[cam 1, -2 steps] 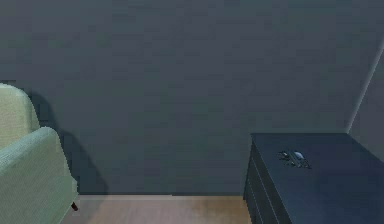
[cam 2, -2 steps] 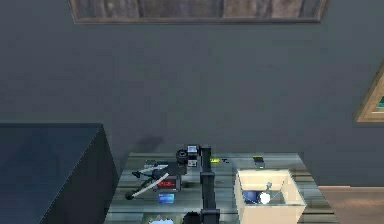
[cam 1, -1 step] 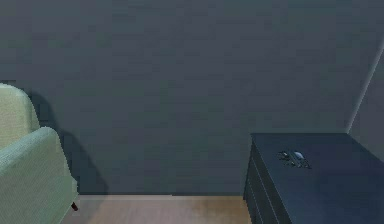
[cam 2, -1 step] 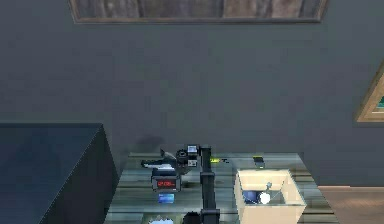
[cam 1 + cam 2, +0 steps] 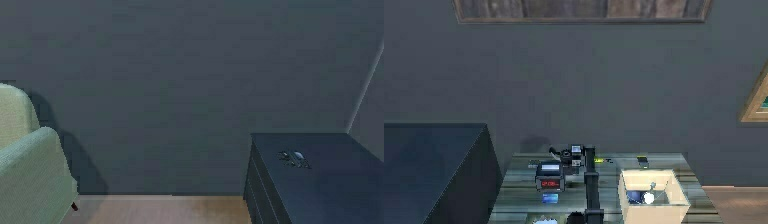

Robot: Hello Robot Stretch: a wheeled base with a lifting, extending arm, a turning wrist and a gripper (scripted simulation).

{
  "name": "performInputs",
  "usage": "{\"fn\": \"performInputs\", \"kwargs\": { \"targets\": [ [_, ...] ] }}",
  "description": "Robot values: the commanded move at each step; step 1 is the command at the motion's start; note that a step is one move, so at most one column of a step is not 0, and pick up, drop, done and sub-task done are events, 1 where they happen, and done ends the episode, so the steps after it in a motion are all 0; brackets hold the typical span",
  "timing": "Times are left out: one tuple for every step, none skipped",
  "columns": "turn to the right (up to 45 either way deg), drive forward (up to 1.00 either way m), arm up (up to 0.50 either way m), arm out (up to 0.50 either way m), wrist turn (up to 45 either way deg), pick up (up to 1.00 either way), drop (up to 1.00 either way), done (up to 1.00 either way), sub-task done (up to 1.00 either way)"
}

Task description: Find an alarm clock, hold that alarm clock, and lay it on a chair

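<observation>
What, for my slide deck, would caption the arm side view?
Dark square arm bar stretched across a grey plank table, between a small black red-digit alarm clock and a white open box.

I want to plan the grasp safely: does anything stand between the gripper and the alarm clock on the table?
Nothing visible does. In the arm side view the gripper is up and right of the alarm clock, with bare tabletop between them. The white box stands beyond the arm, to the right.
</observation>
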Motion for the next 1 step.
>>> {"fn": "performInputs", "kwargs": {
  "targets": [
    [0.0,0.00,-0.30,0.00,0.0,0.00,0.00,0.00,0.00]
  ]
}}
